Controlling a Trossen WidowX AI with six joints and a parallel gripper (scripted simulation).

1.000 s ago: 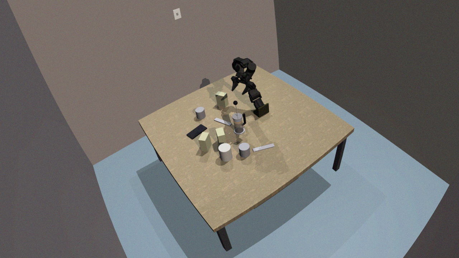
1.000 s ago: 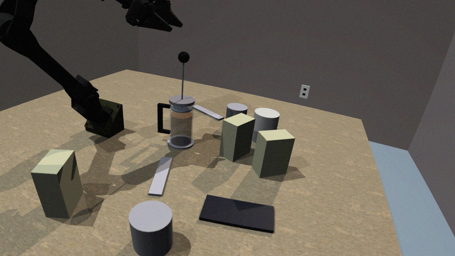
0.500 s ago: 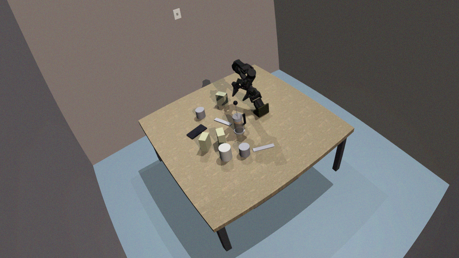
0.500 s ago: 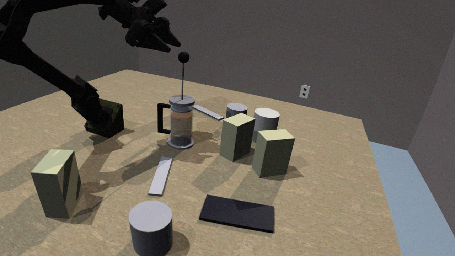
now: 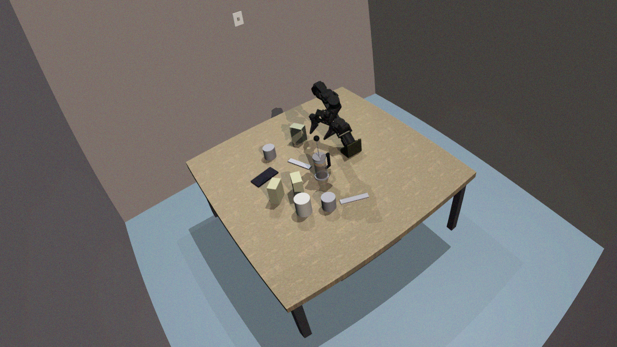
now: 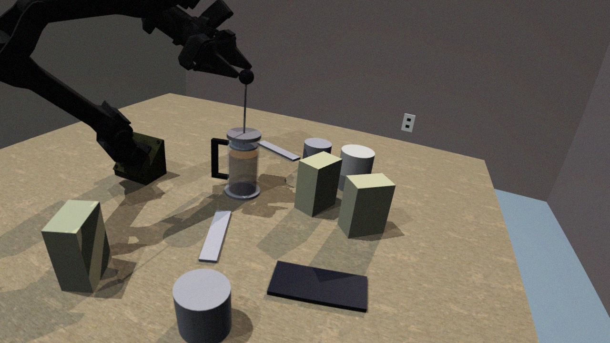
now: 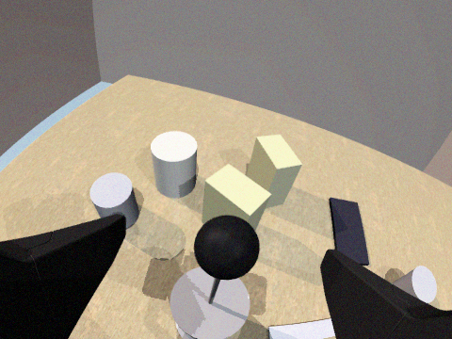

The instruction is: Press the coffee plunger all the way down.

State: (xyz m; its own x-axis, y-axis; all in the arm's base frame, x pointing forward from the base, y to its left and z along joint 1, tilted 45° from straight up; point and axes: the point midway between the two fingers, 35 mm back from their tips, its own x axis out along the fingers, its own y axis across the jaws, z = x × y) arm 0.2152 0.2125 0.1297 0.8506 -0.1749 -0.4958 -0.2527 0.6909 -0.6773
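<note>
Plunger (image 6: 246,76) raised — wooden table (image 6: 426,221), gray walls.

Glass coffee press (image 6: 243,170) upright; plunger (image 6: 246,76) raised.

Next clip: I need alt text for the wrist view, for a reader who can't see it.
The plunger's black knob sits centred between the open gripper's two dark fingers, with the coffee press's grey lid below it. Behind stand two grey cylinders, two pale green blocks and a dark flat slab on the wooden table.
</note>
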